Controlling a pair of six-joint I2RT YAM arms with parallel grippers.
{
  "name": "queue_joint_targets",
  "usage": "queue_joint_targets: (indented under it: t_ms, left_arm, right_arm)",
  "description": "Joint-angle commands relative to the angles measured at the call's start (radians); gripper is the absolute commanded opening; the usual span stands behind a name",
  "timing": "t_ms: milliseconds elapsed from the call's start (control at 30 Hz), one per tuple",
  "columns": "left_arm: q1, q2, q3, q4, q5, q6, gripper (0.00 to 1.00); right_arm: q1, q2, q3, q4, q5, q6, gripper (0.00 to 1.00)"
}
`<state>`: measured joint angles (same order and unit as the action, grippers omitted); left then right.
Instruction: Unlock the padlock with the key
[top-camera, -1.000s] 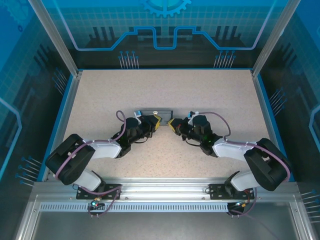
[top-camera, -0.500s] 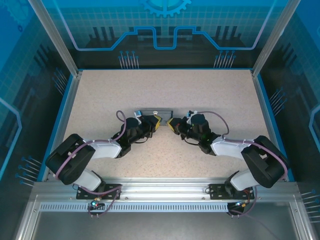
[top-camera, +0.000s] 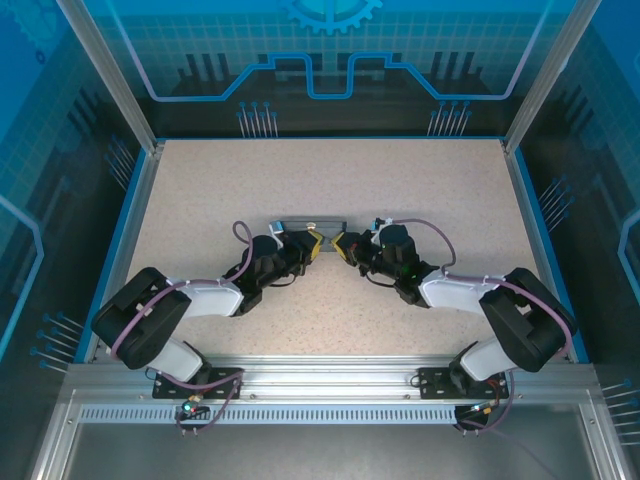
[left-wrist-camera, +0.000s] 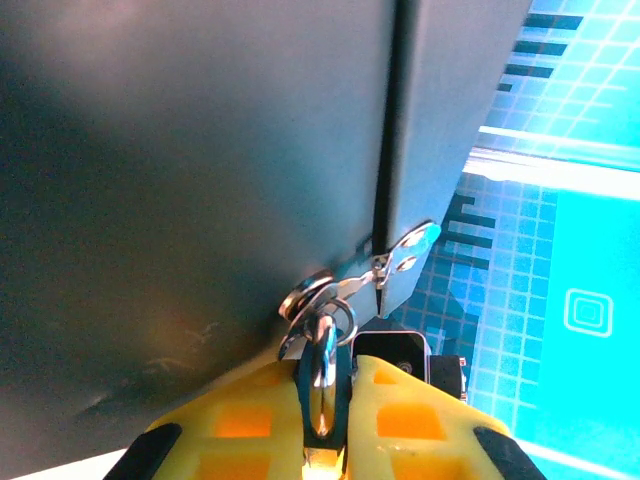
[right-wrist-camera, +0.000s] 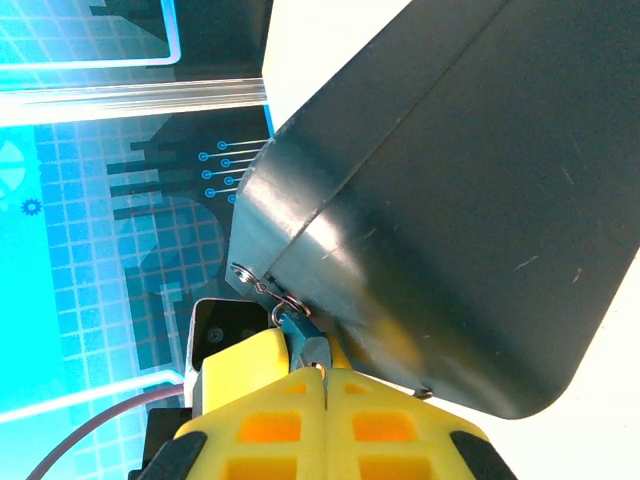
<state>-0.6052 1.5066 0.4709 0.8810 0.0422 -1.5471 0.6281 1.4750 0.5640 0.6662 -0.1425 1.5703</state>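
Jaws, right: pressed together on the right gripper (right-wrist-camera: 325, 370), no gap seen between the yellow pads; the padlock (right-wrist-camera: 298, 328) is just beyond their tips, held by the left gripper
Jaws, left: almost closed on the left gripper (left-wrist-camera: 324, 368), with a narrow dark slot seen between the pads; a silvery loop (left-wrist-camera: 321, 385) is clamped in that slot, edge-on
Padlock axis: in the right wrist view, the long axis is set on a slant, upper end toward the upper left, lower end buried between the left gripper's fingertips; only a small bluish part is exposed
Padlock place: just off the rounded corner of the box (left-wrist-camera: 200, 150), at its seam
Key (right-wrist-camera: 337, 352): seen as a thin golden-brown sliver just beside the padlock, slanted down to the right; whether it is seated in the lock or gripped cannot be told
Small rings (right-wrist-camera: 262, 284): linked in a short chain from the upper end of the padlock toward the box seam
Loop axis: lengthwise along the left finger slot, its far end joined to a cluster of split rings (left-wrist-camera: 315, 300)
Hasp (left-wrist-camera: 408, 252): bright metal plate laid across the box seam, touching the split rings
Box: dark and glossy, close in front of both wrist cameras
Table (top-camera: 330, 180): speckled beige; both grippers are met tip to tip at the near side of the box, around mid-table
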Motion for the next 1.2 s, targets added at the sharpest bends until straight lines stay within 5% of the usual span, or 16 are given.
queue_joint_targets:
  t_ms: [0,900,1167]
  left_arm:
    - [-0.007,0.009,0.005,0.058,0.011,-0.017,0.0]
    - [-0.007,0.015,0.002,0.066,0.012,-0.016,0.0]
    - [-0.008,0.018,-0.005,0.077,0.006,-0.017,0.0]
  right_arm:
    - [0.01,0.012,0.016,0.012,-0.004,-0.012,0.0]
    - [0.021,0.03,0.034,0.018,-0.008,-0.007,0.0]
    - [0.016,-0.028,0.009,-0.107,-0.009,-0.045,0.0]
